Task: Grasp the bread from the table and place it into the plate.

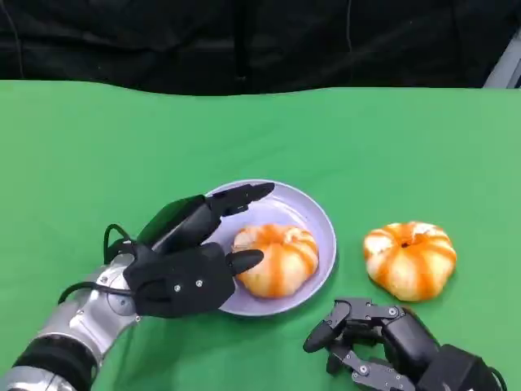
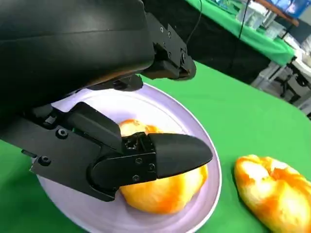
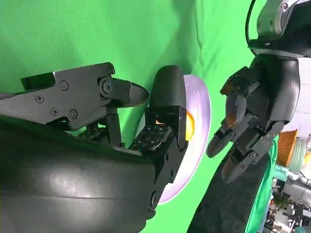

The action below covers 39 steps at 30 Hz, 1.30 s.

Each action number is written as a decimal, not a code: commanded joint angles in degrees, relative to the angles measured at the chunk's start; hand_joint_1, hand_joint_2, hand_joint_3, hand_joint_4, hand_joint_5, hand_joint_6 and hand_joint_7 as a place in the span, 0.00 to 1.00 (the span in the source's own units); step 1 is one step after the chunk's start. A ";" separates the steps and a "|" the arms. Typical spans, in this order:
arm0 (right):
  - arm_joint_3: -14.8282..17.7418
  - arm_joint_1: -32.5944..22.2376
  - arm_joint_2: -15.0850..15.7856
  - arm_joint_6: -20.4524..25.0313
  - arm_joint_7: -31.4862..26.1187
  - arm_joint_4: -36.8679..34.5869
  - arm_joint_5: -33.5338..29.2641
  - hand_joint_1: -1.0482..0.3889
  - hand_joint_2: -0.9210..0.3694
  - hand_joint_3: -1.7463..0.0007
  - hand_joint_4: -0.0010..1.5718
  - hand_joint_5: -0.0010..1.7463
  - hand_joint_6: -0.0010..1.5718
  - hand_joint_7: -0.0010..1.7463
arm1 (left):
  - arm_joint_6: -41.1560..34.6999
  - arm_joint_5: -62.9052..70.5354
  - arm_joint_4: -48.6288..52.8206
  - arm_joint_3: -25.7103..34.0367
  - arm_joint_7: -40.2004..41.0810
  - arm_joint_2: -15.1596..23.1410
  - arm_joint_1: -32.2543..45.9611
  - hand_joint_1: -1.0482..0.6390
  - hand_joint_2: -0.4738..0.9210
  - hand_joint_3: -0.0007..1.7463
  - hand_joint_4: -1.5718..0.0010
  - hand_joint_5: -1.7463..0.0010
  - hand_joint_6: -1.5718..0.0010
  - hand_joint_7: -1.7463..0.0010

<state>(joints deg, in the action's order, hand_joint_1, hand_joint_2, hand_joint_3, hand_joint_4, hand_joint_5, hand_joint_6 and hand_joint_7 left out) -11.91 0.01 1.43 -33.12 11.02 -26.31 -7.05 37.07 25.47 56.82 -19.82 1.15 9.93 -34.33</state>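
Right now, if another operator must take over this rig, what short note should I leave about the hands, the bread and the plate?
Left hand: over the near-left part of the plate, fingers apart, holding nothing; whether a fingertip touches the bread in the plate cannot be told.
Right hand: low on the green table, near edge, holding nothing, fingers partly curled, close to the second bread.
Done: one bread lies inside the plate.
Left: the second bread sits on the table to the right of the plate, not grasped. Draw the left hand clear before moving on.
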 commanded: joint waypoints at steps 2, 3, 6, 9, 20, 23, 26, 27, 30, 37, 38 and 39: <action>0.31 -0.30 0.45 -0.63 -0.16 -0.11 0.36 0.64 0.00 0.75 0.44 0.83 0.53 0.54 | 0.74 -0.67 -1.07 0.30 -1.91 1.41 1.26 0.02 1.00 0.50 0.87 1.00 0.88 1.00; 0.29 -0.32 0.47 -0.62 -0.18 -0.10 0.32 0.64 0.00 0.75 0.45 0.83 0.53 0.54 | 0.83 -0.76 -1.16 0.38 -2.02 1.43 1.34 0.03 1.00 0.50 0.88 1.00 0.89 1.00; 0.22 -0.43 0.41 -0.57 -0.21 0.02 0.27 0.64 0.00 0.74 0.45 0.83 0.53 0.54 | 2.46 -4.23 -1.10 2.70 -2.09 0.40 2.53 0.04 1.00 0.48 0.86 0.99 0.88 1.00; 0.25 -0.36 0.40 -0.65 -0.08 -0.11 0.43 0.64 0.00 0.74 0.45 0.83 0.53 0.54 | 4.19 -8.40 -0.87 5.88 -1.28 -1.33 3.80 0.05 1.00 0.45 0.83 0.98 0.86 0.99; 0.45 -0.51 0.52 -0.10 0.49 -0.02 0.88 0.64 0.00 0.74 0.45 0.82 0.53 0.55 | 8.81 -19.55 -5.76 13.52 -5.93 -2.60 8.29 0.13 1.00 0.42 0.80 0.98 0.85 0.99; 0.35 -0.62 0.67 0.02 0.42 0.11 0.52 0.63 0.00 0.74 0.45 0.82 0.53 0.55 | 8.93 -20.68 -8.01 14.51 -7.14 -2.34 9.80 0.15 1.00 0.42 0.77 0.98 0.84 0.99; 0.39 -0.71 0.63 0.17 0.70 0.09 0.90 0.63 0.00 0.74 0.45 0.82 0.52 0.55 | 9.08 -21.30 -9.32 15.24 -7.69 -2.31 10.96 0.15 1.00 0.42 0.76 0.98 0.84 0.99; 0.43 -0.78 0.60 0.29 0.92 0.07 1.18 0.63 0.00 0.74 0.45 0.82 0.52 0.55 | 9.39 -21.65 -9.90 15.62 -7.80 -2.24 11.63 0.15 1.00 0.42 0.76 0.98 0.83 0.99; 0.53 -0.61 0.68 -0.58 0.96 -0.56 1.07 0.63 0.00 0.74 0.46 0.82 0.53 0.55 | 9.22 -22.79 -11.60 16.65 -8.41 -2.35 13.26 0.15 1.00 0.41 0.75 0.98 0.82 0.99; 0.64 -0.41 0.77 -1.25 0.91 -1.02 0.98 0.63 0.00 0.74 0.46 0.82 0.53 0.54 | 9.46 -24.99 -13.77 19.66 -8.07 -2.68 16.90 0.17 1.00 0.38 0.70 0.97 0.80 0.99; 0.70 -0.35 0.82 -1.33 0.96 -1.03 1.05 0.63 0.00 0.74 0.46 0.82 0.53 0.54 | 9.73 -25.28 -13.69 20.16 -8.08 -2.61 17.28 0.18 1.00 0.38 0.70 0.98 0.80 0.99; 0.73 -0.32 0.85 -1.38 0.99 -1.03 1.10 0.63 0.00 0.74 0.46 0.82 0.53 0.54 | 9.87 -25.47 -13.64 20.48 -8.21 -2.60 17.47 0.18 1.00 0.38 0.70 0.98 0.80 0.99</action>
<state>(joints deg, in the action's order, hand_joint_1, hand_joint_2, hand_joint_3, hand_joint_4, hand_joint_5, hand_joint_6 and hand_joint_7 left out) -11.84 -0.31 1.50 -33.58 11.95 -26.87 -6.71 45.95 1.20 43.75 -0.99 -7.39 6.56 -17.88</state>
